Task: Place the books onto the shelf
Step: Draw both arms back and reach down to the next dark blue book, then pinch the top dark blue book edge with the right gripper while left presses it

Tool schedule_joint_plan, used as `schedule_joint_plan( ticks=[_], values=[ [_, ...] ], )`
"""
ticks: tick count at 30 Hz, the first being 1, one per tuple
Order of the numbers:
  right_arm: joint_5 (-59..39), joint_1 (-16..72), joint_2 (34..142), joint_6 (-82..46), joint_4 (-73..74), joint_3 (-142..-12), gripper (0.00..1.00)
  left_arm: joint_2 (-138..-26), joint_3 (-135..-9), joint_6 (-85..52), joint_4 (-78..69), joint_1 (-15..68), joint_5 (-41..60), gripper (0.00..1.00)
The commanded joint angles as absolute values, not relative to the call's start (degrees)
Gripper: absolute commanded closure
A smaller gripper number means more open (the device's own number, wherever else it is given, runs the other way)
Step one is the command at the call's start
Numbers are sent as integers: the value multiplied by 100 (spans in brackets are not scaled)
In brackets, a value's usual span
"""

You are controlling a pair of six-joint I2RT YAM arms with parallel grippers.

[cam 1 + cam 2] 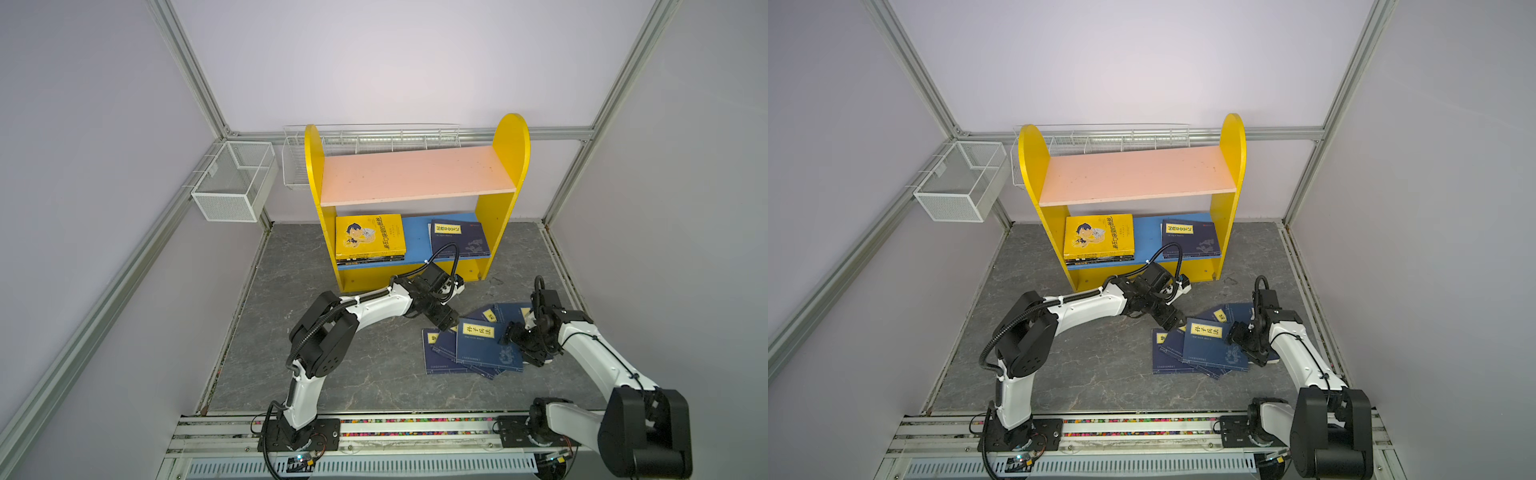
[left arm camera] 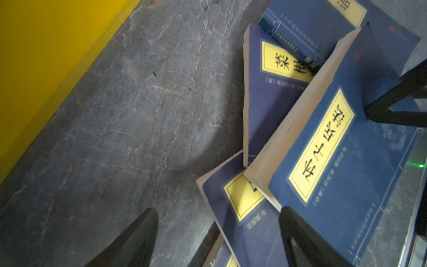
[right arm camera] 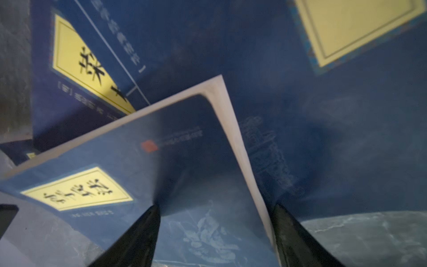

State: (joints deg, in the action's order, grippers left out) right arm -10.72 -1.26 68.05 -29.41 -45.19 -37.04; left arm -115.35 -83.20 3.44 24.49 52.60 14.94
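- The top navy book (image 1: 486, 345) lies face up, yellow title label toward 12 o'clock, on a loose fan of navy books (image 1: 444, 353). The fan sits on the dark marbled table (image 1: 332, 353), at about 5 o'clock from the shelf (image 1: 510, 145).
- Its long axis runs roughly along the 9-to-3 line, so its short page edge faces 3 o'clock.
- The right gripper (image 1: 521, 347) is at that 3 o'clock edge. In the right wrist view its jaws stand well apart, one finger over the cover and the other beyond the page edge. It straddles the book but does not clamp it.
- The left gripper (image 1: 451, 322) hangs just beside the book's 11 o'clock corner, jaws spread and empty. I cannot tell whether it touches the book.
- Judgement: the right arm is better placed, and closing across the edge looks like the next move.
- The book would then travel toward 11 o'clock, to the blue lower board (image 1: 415, 237).
- That board is bare between the yellow stack (image 1: 370, 235) and a navy book (image 1: 459, 239); the pink upper board (image 1: 415, 174) holds nothing.
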Motion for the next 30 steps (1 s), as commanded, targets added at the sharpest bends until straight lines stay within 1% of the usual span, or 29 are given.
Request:
schedule_joint_plan(
  ticks=[1,5,9,14,19,21,25,27,30],
  values=[
    [-1868,-125,6879,-2705,-3899,-3560,27,-11698,-8553,601,2758,5300,1400,21],
    [-2264,-24,6834,-2655,-3636,-3677,31,-11991,-8843,642,3253,5300,1361,26],
    [-2551,190,6815,-2593,-3404,-3893,33,-12225,-9085,588,3478,5300,1283,37],
    [-2491,463,6904,-2514,-3288,-4111,39,-12326,-9143,472,3472,5294,1090,42],
    [-2469,557,6913,-2527,-2960,-4109,43,-12366,-9159,379,3413,5243,1270,44],
    [-2277,622,6997,-2597,-2895,-4137,43,-12402,-9167,326,3375,5188,1387,45],
    [-1425,620,7318,-2807,-3230,-4193,40,-12443,-9193,273,3368,5156,1478,45],
    [-1260,616,7505,-2801,-3273,-4136,39,-12439,-9193,295,3383,5155,1491,46],
    [-1272,606,7825,-2778,-3204,-4014,38,-12462,-9195,304,3408,5151,1492,46]
  ],
)
